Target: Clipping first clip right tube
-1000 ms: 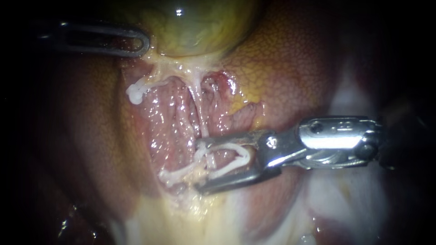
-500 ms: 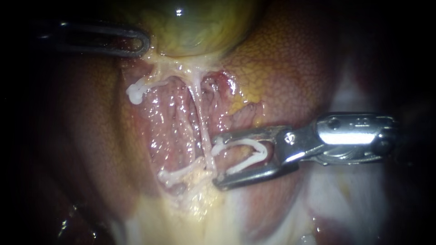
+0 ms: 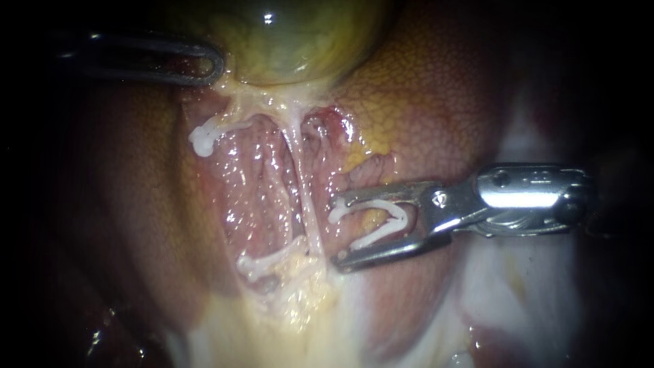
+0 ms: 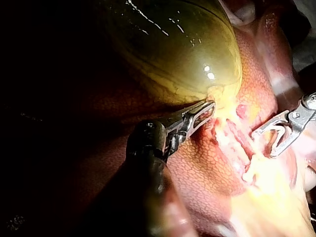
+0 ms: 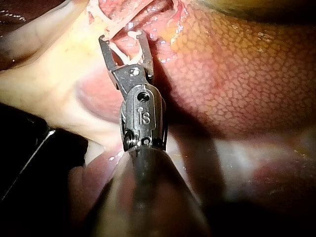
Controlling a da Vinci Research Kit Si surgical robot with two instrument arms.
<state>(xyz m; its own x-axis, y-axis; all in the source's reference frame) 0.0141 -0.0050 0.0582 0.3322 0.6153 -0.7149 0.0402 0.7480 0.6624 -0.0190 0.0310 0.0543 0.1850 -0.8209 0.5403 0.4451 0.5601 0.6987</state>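
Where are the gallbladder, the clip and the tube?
gallbladder (image 3: 293,41), endoscope view, its shiny green-yellow dome.
clip (image 3: 371,204), endoscope view, its upper white arm.
tube (image 3: 306,197), endoscope view, middle of the pale strand.

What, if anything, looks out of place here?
Nothing looks damaged or spilled. One oddity: the right instrument holds its open clip beside the tube, not around it. The left instrument grips the gallbladder.

Right instrument (image 3: 335,232), a slender steel shaft ending in two slotted jaws, has drawn back to the right and slightly up. A second ago its jaws straddled the pale thin tube (image 3: 308,204) — now their tips sit just beside it. The white V-shaped plastic clip (image 3: 400,218) came back with the jaws — no longer around the tube.
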